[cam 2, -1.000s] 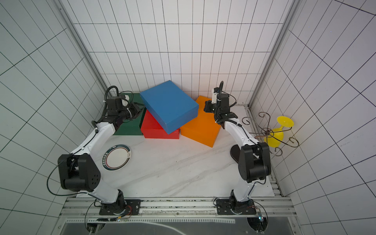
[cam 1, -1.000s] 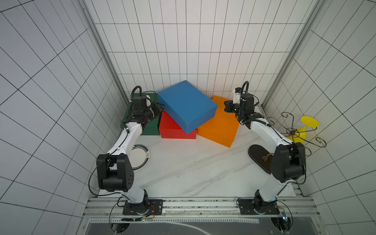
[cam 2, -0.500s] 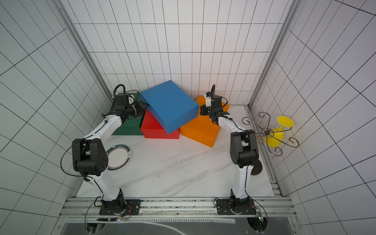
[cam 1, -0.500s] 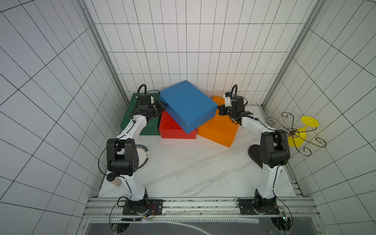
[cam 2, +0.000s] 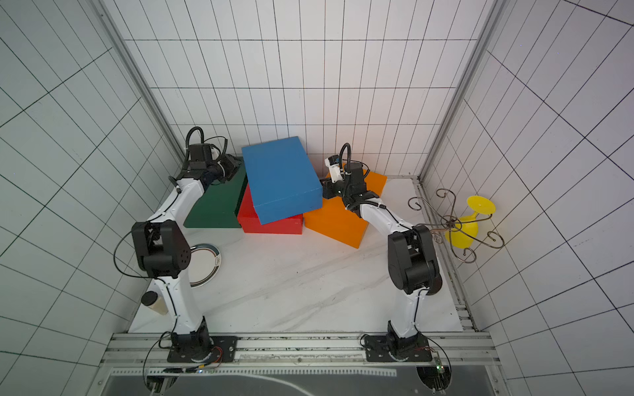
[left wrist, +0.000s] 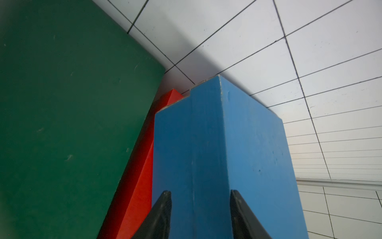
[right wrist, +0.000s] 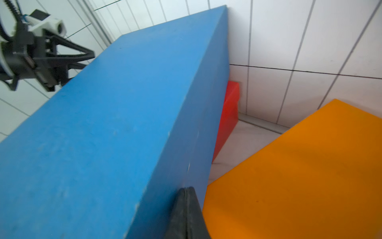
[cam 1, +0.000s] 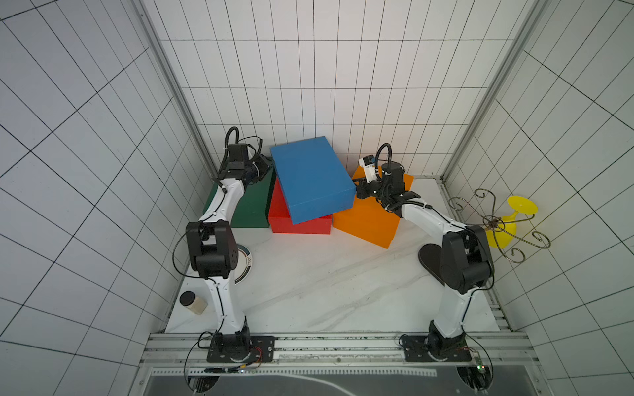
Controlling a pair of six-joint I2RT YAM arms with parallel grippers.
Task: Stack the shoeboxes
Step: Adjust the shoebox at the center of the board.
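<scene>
At the near left corner of the white counter (cam 1: 326,284) a small dark-lidded jar (cam 1: 192,302) lies beside the left arm's base. A little farther in, a round plate (cam 2: 206,265) shows partly behind that arm, and a black disc (cam 1: 429,262) sits by the right arm. Beyond them, toward the back wall, stand three shoeboxes in a row. The green shoebox (cam 1: 252,202) is on the left, the red shoebox (cam 1: 298,224) in the middle, and the orange shoebox (cam 1: 368,219) on the right, turned at an angle. The blue shoebox (cam 1: 310,175) lies askew on top of the red one, overhanging it on both sides. The right claw (right wrist: 187,191) is closed, its tip against the blue box's long side above the orange lid. The left claw (left wrist: 200,193) is at the blue box's far left corner with its fingers (left wrist: 164,203) spread to either side of that corner. I cannot tell whether they press on it.
</scene>
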